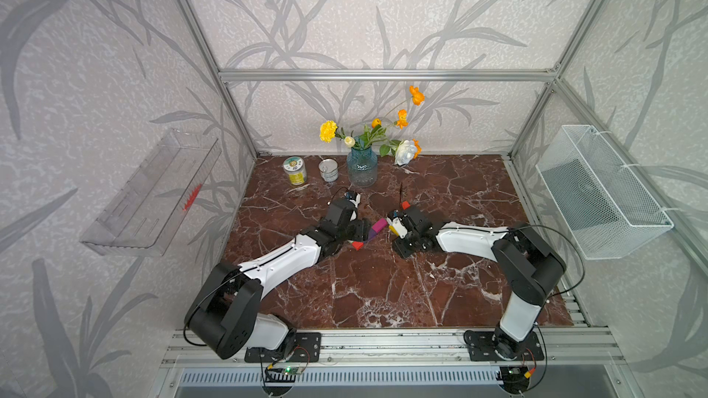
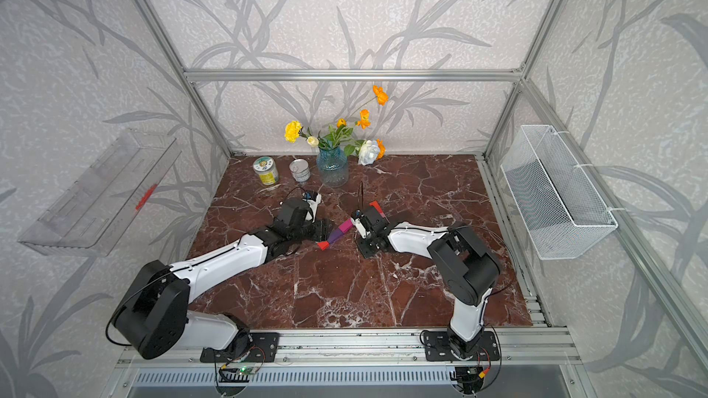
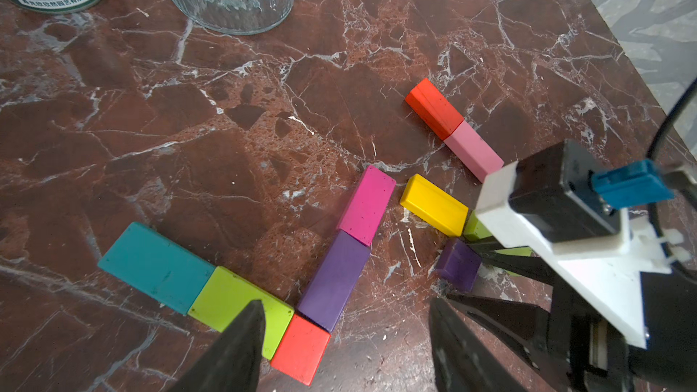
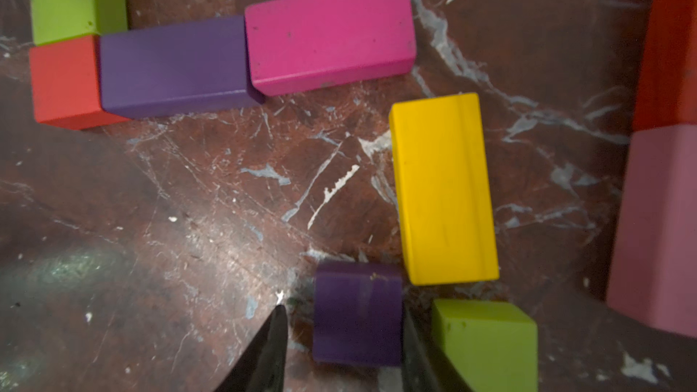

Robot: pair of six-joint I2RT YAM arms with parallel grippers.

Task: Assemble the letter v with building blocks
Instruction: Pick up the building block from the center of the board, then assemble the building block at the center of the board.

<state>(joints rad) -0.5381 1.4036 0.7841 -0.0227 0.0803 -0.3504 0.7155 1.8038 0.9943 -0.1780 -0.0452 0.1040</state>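
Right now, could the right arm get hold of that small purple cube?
Probably yes: the right gripper straddles the purple cube, jaws open, with one finger between it and the neighbouring lime green block.

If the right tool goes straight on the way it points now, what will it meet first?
Most likely the small purple cube, which sits between the fingers of the right tool in the right wrist view. Beyond it is the table; the yellow block lies off to one side.

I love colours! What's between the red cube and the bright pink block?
A long purple block, touching both; the right wrist view shows it.
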